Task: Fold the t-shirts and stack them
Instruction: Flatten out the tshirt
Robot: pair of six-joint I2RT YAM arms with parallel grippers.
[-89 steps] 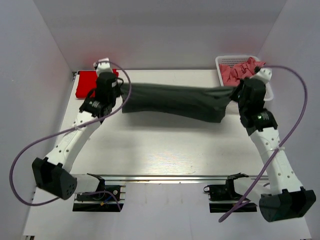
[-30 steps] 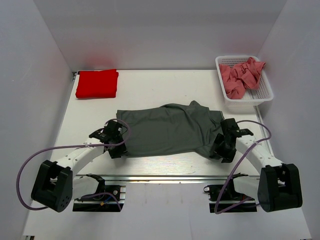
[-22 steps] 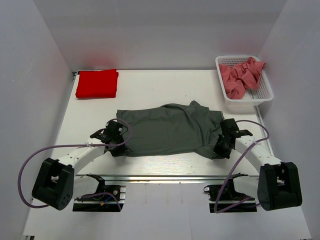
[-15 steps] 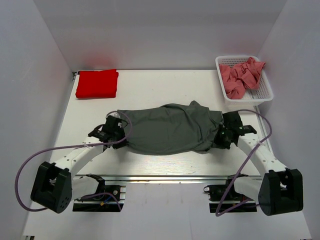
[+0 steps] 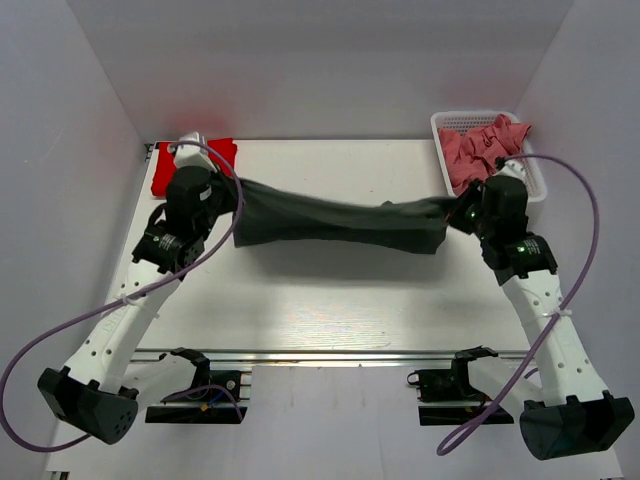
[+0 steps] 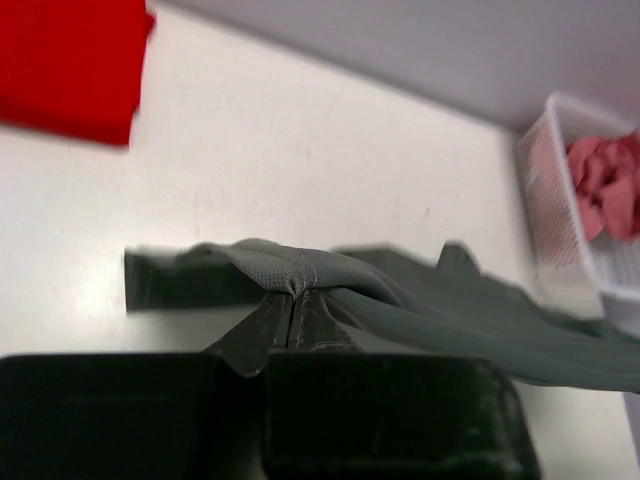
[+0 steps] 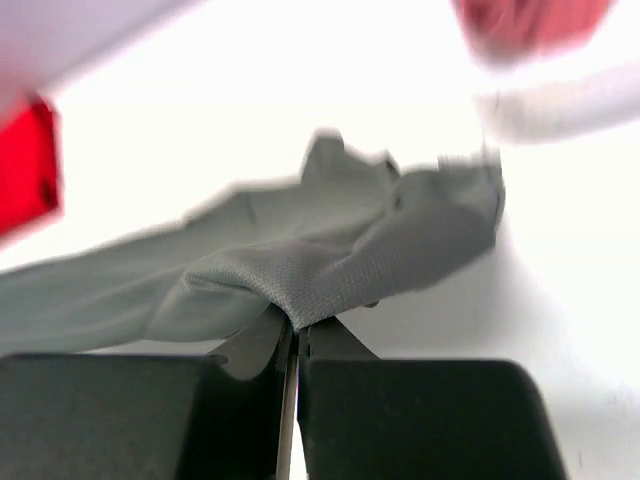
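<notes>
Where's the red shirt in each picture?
Top external: the red t-shirt is at the upper left, partly hidden by the left arm.
Left wrist: top left corner.
Right wrist: left edge, blurred.
Shared landmark: the dark grey t-shirt, held up across the middle, shows in all three views.

place: lab test cell | evidence: plain white walls (image 5: 300,60), white table (image 5: 330,290), bolted arm mounts (image 5: 195,385)
</notes>
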